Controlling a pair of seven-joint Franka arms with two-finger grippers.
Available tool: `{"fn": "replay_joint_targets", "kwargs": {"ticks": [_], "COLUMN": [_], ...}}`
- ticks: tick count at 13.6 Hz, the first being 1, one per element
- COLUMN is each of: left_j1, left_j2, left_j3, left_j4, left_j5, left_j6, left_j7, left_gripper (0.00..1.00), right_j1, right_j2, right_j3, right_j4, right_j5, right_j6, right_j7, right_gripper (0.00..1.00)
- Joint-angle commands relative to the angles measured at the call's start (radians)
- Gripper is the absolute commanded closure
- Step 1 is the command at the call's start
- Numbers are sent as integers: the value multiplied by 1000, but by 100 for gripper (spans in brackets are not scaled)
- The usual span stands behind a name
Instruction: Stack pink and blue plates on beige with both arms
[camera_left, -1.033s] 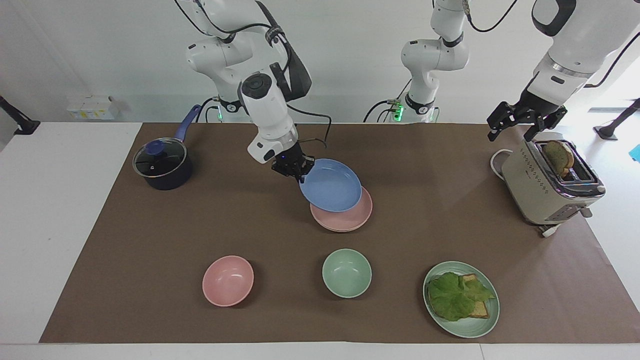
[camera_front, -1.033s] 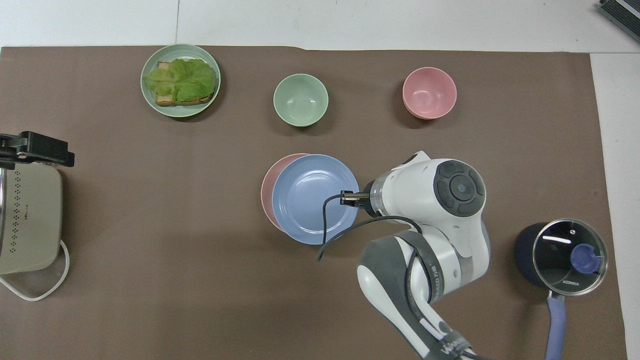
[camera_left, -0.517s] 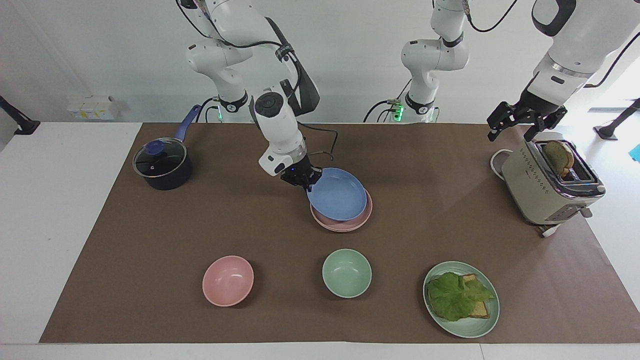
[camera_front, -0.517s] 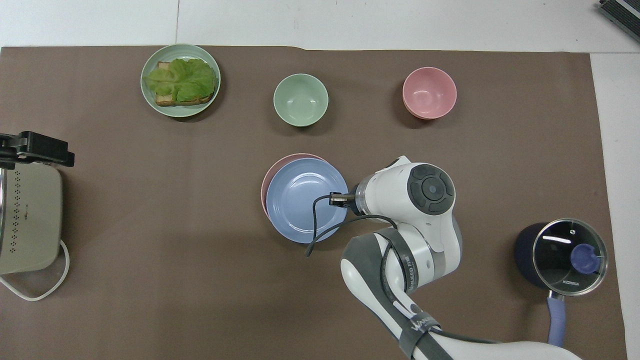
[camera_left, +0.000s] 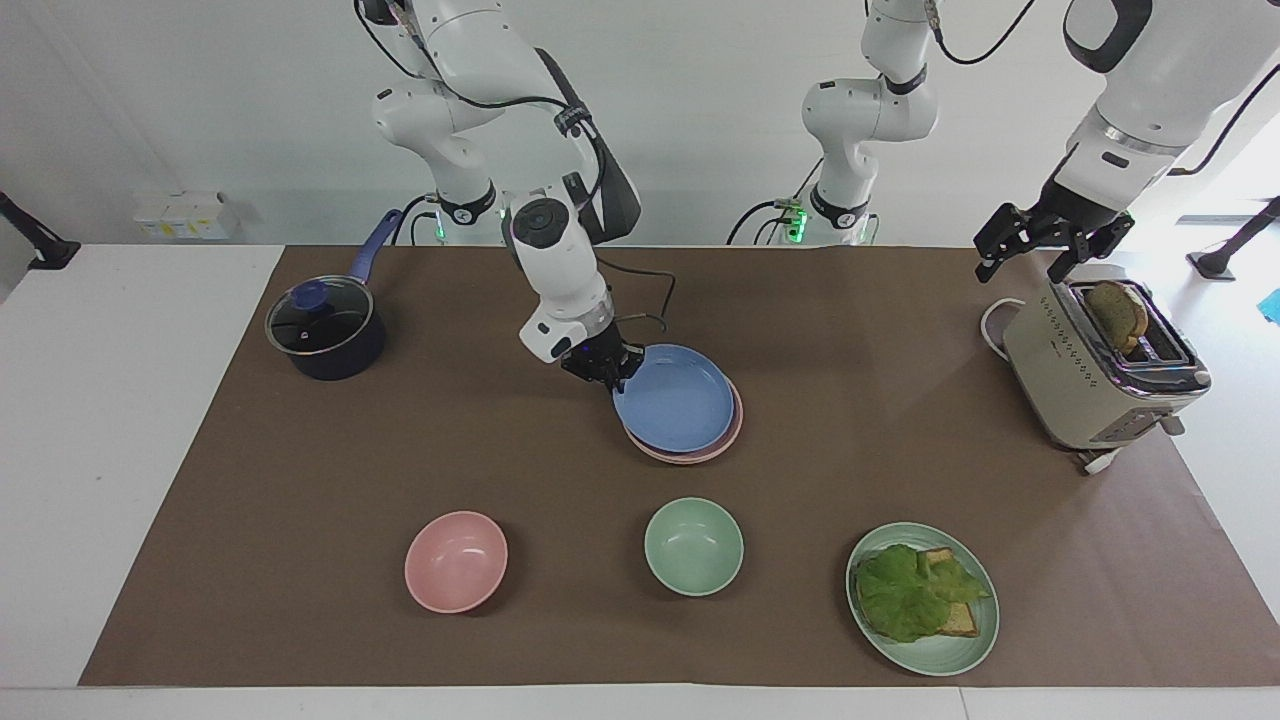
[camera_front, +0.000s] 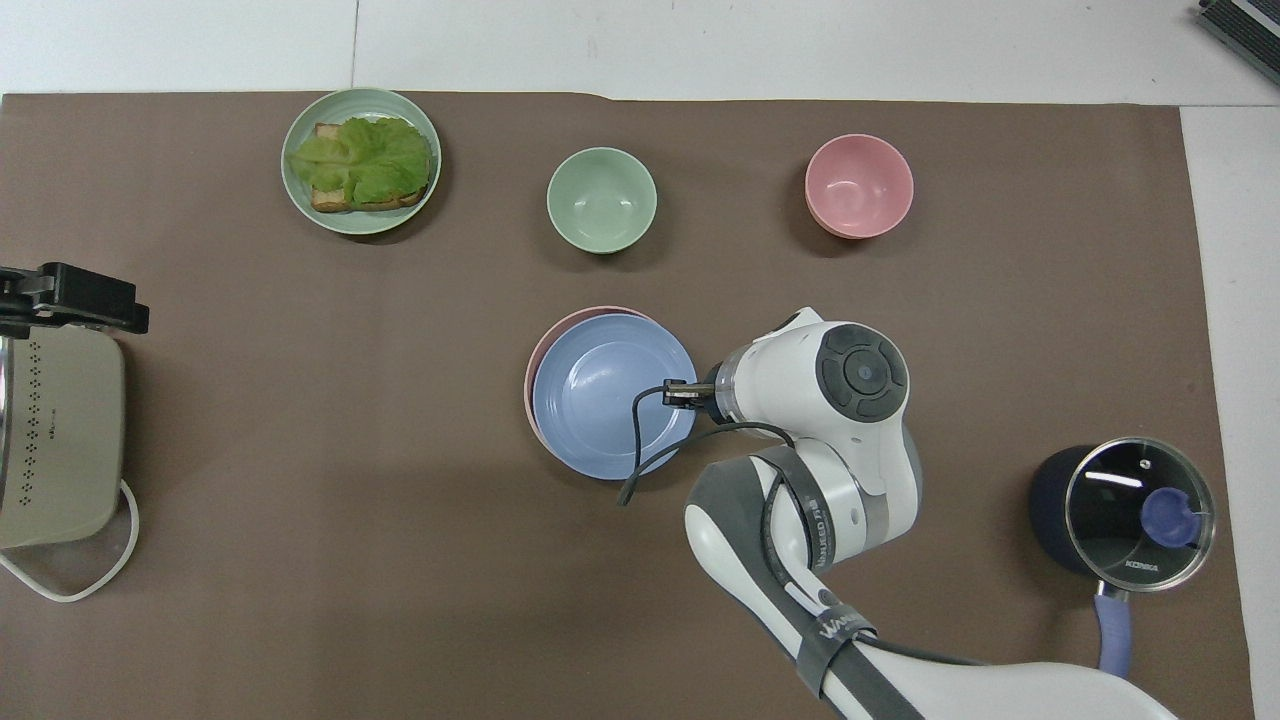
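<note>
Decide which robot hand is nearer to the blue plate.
Right. The right hand is at the rim of the blue plate, on the stack. The left hand waits over the toaster at the left arm's end of the table.

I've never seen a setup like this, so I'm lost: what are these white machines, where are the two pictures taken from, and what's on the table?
They are two robot arms ending in two-finger grippers. One picture faces them across the table; the other looks down from above their end.

The right gripper is at the rim of a blue plate, which sits on a pink plate mid-table. The left gripper waits, open and empty, over a toaster holding bread.

Also on the brown mat: a lidded pot, a pink bowl, a green bowl, and a green plate with lettuce on toast.
</note>
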Motion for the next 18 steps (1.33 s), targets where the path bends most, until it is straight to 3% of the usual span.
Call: {"fn": "replay_joint_targets", "kwargs": {"ticks": [1, 5, 7, 12, 16, 18], "left_j1": [0, 0, 0, 0, 0, 0], "left_j2": [-6, -6, -6, -6, -6, -6], "left_j3": [-3, -3, -3, -3, -3, -3], "left_j4": [-2, -2, -2, -2, -2, -2], "left_j5": [19, 19, 19, 19, 19, 17], "left_j6": [-14, -14, -14, -14, -14, -14], "left_j7": [9, 9, 9, 9, 9, 9], "left_gripper": [0, 0, 0, 0, 0, 0], "right_j1": [-10, -88, -148, -273, -388, -416], "right_j2": [3, -76, -125, -178, -267, -277], "right_j3": [0, -9, -8, -8, -6, -9], "right_j4": [18, 20, 37, 170, 181, 242], "right_j5": [4, -170, -261, -272, -272, -274], "right_j6": [10, -30, -109, -407, -507, -585], "right_j7": [-49, -56, -56, -61, -110, -148], "right_gripper": [0, 0, 0, 0, 0, 0]}}
